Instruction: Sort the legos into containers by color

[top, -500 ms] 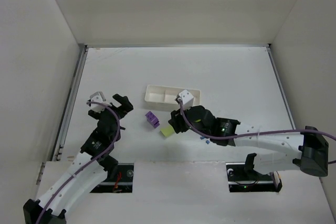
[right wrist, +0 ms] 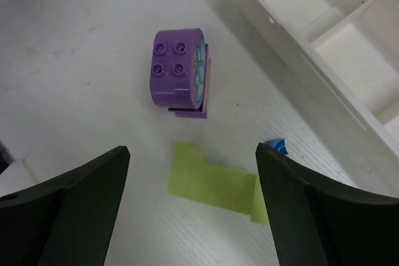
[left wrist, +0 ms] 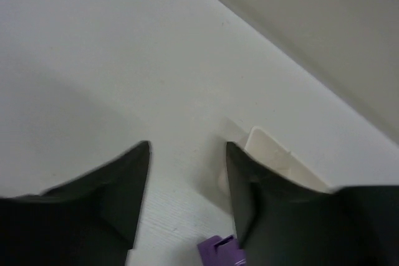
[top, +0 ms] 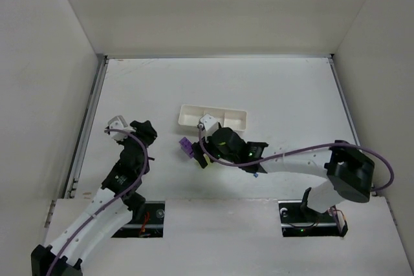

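A purple lego [right wrist: 179, 70] lies on the white table, also seen from above [top: 187, 147]. Just below it in the right wrist view lies a flat yellow-green lego [right wrist: 215, 182], with a tiny blue lego [right wrist: 278, 147] at its right. My right gripper [right wrist: 192, 151] hangs open over the yellow-green lego, one finger on each side, and hides it from the top camera [top: 202, 155]. The white tray [top: 223, 113] with its containers stands just behind. My left gripper [left wrist: 187, 160] is open with a narrow gap and holds nothing; the purple lego [left wrist: 221, 251] shows low between its fingers.
Another small blue lego [top: 257, 174] lies under the right forearm. A corner of the tray [left wrist: 280, 163] shows past the left gripper's right finger. White walls close the table at the back and on both sides.
My right gripper has swung left and now covers the yellow-green lego in the top view. The left gripper's jaws have narrowed and its wrist has shifted slightly.
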You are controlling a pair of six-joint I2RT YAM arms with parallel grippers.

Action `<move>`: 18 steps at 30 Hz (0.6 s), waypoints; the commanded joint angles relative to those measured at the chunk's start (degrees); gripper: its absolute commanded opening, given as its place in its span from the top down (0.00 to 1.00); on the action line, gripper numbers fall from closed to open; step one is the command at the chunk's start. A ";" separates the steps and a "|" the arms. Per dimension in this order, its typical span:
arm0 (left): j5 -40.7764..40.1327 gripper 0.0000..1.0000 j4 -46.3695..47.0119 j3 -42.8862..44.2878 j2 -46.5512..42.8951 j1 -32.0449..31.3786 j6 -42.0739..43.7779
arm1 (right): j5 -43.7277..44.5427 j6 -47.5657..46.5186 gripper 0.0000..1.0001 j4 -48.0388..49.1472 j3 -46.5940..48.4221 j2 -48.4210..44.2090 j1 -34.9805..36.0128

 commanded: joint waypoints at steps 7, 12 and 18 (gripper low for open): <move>1.53 0.72 3.77 -0.83 2.95 3.37 2.37 | -2.65 -5.26 0.08 5.14 10.53 11.46 -0.33; 3.45 0.59 7.37 -3.29 5.15 4.68 2.10 | -2.91 -5.26 0.09 5.05 13.34 15.86 -1.03; 8.02 0.52 13.00 -5.14 9.97 6.62 1.58 | -3.09 -3.77 0.18 4.79 15.45 19.55 -2.00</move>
